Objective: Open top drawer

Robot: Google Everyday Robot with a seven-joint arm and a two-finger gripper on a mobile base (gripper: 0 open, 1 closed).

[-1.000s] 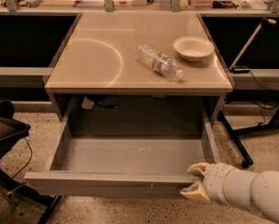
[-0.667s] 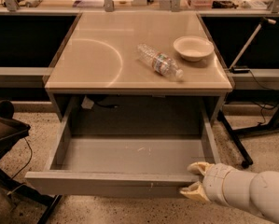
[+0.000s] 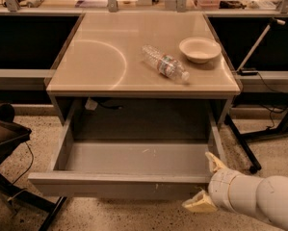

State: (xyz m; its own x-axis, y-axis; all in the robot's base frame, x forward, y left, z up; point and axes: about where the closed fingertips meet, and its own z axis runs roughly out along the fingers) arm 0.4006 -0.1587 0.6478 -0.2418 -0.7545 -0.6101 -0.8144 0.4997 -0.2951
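Top drawer (image 3: 129, 184): found pulled well out beneath the table (image 3: 100, 66), at 6 o'clock in the view.
Gripper (image 3: 201, 181): located at 5 o'clock, at the right end of the drawer front.
Gripper state: open around the front panel, one finger inside, one outside.
Bottle (image 3: 165, 64): laid on its side on the table.
Bowl (image 3: 200, 49): set upright at the bottle's 2 o'clock, near, not touching.

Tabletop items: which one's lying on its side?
The clear bottle; the bowl sits upright. Tool is at the front right corner of the open top drawer.
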